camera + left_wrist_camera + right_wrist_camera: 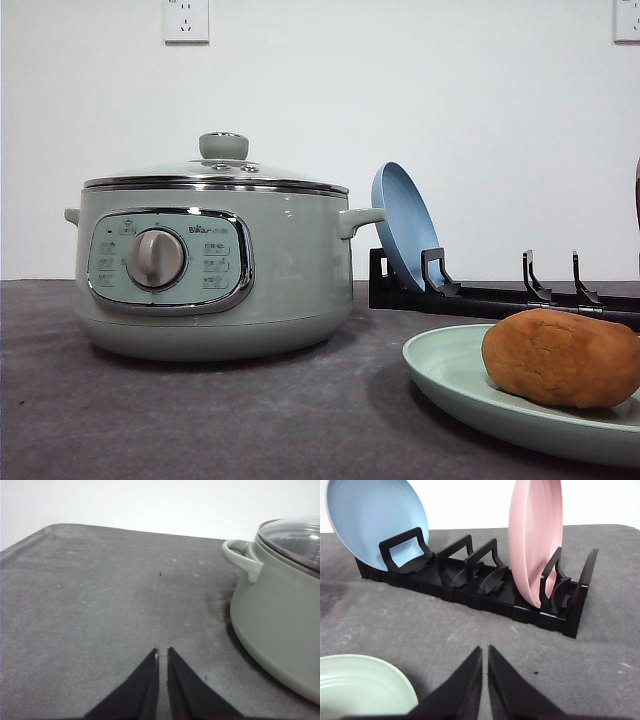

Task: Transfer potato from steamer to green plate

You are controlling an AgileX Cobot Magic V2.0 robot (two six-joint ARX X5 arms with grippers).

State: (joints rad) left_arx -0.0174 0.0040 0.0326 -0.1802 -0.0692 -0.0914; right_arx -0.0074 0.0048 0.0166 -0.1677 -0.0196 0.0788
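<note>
potato on green plate, steamer w/ "Bear" logo, lid on

In the left wrist view, the left gripper shows two matte black fingers, each a flat wedge that narrows to a sharp tip, with smooth, unmarked surfaces. The right gripper, seen in the right wrist view, has the same pair of black tapered fingers, plain and slightly glossy along the inner edges. No cables, screws or lettering can be made out on either pair.
</note>
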